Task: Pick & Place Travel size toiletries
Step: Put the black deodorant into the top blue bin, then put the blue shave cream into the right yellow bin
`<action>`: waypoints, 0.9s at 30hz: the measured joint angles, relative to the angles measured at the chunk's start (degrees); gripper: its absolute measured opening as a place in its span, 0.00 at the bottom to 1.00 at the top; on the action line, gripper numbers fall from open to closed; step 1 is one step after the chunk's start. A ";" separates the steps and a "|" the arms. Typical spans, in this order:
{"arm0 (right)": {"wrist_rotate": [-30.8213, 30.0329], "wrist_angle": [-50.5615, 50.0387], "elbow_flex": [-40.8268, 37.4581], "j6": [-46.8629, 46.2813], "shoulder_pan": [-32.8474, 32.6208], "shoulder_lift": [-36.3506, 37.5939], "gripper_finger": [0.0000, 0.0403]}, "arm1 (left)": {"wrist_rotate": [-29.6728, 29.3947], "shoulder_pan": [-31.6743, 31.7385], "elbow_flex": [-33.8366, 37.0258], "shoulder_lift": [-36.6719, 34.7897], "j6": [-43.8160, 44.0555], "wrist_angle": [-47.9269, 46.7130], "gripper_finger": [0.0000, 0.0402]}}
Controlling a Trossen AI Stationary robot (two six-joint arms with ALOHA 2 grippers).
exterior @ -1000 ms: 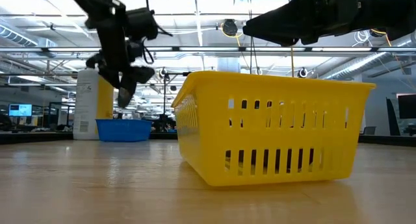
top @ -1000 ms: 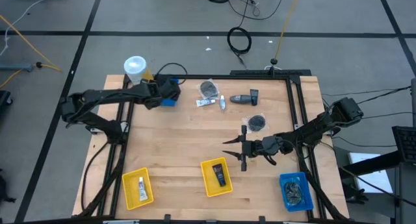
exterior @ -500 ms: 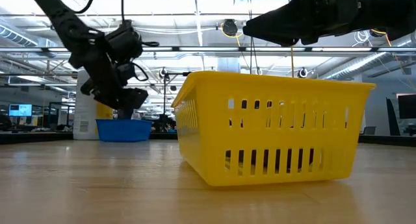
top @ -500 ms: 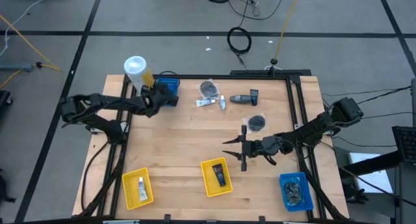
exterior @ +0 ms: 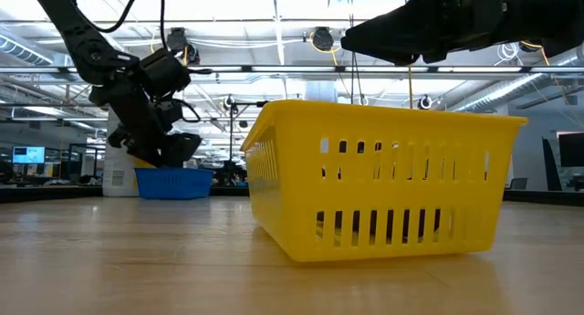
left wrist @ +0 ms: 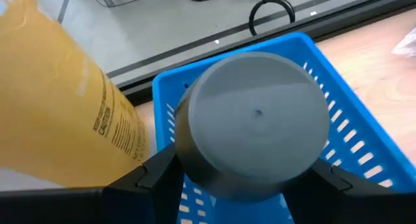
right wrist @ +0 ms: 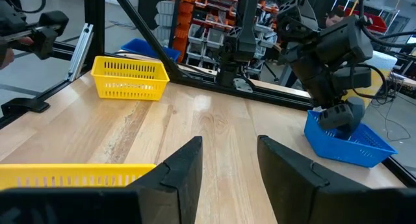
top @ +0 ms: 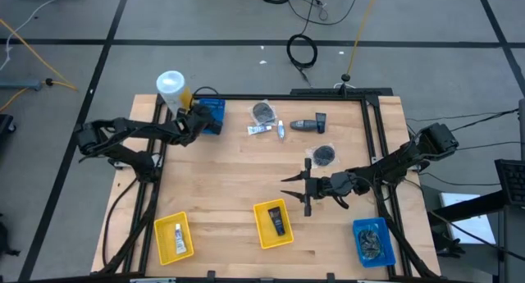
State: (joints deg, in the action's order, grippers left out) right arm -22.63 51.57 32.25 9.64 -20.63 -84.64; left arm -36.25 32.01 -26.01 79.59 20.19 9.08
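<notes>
1. Your left gripper (top: 199,117) is clenched on a round grey container (left wrist: 257,123), holding it just above the blue tray (top: 211,116) at the far left, beside the canister (top: 172,87); that puts the drop straight down into the tray.
2. Your right gripper (top: 294,187) waits empty, its jaws parted, over mid-table near the centre yellow tray (top: 274,223).
3. More toiletries lie loose at the far middle: a packet (top: 263,112) and a dark bottle (top: 310,123).

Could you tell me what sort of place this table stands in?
Probably a workshop or robotics lab: parts shelves and another machine frame behind the wooden table, open ceiling lights, and loose cables on the taped floor.
</notes>
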 joint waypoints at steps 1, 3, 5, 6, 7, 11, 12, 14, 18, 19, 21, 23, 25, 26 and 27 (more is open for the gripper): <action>0.00 0.00 0.00 -0.02 -0.01 0.00 0.35 | 0.04 0.00 0.14 0.00 0.02 -0.03 0.54; 0.00 0.00 -0.01 0.01 0.00 0.00 0.35 | 0.31 -0.01 0.20 0.00 -0.03 -0.54 0.54; 0.00 0.00 0.00 -0.01 -0.01 0.00 0.35 | 1.12 -0.04 0.20 0.00 -0.05 -1.20 0.54; 0.02 0.00 0.00 -0.02 0.01 0.00 0.35 | 1.91 -0.02 0.20 0.00 -0.05 -1.60 0.54; 0.00 0.00 0.00 -0.01 -0.01 0.00 0.35 | 2.55 0.00 0.20 0.00 -0.07 -1.95 0.55; 0.00 0.00 0.00 -0.01 -0.01 0.00 0.35 | 5.73 0.00 0.18 -0.04 -0.66 -2.73 0.61; 0.00 0.00 0.00 -0.01 0.00 0.00 0.35 | 6.33 0.14 0.18 -0.04 -0.67 -3.18 0.64; 0.00 -0.01 0.00 -0.01 -0.01 0.00 0.35 | 8.15 0.72 0.18 -0.04 -0.74 -4.10 0.69; 0.00 0.00 0.00 -0.02 -0.01 0.00 0.35 | 9.00 2.29 0.16 -0.04 0.51 -6.38 0.79; 0.00 0.00 0.00 -0.01 -0.01 0.00 0.35 | 9.33 2.69 0.16 -0.04 0.71 -6.69 0.81; 0.00 -0.02 0.00 0.01 0.01 0.00 0.35 | 10.04 3.13 0.07 -0.07 0.47 -6.65 0.83; 0.00 0.00 0.00 0.01 0.01 0.00 0.35 | 10.13 3.36 -0.49 -0.07 0.02 -7.17 0.85; 0.00 0.00 0.00 0.03 0.01 0.00 0.35 | 10.19 3.39 -1.17 -0.04 -0.27 -7.43 0.85; 0.00 0.00 0.00 0.05 0.01 0.00 0.35 | 10.21 3.39 -1.60 -0.04 -0.40 -7.69 0.85; 0.00 -0.02 0.00 0.03 0.01 0.00 0.35 | 10.27 3.39 -2.06 -0.04 -0.44 -7.71 0.85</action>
State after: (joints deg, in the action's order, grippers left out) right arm -22.63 51.55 32.25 9.67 -20.62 -84.64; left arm -25.98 35.40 -28.07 79.55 19.75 1.37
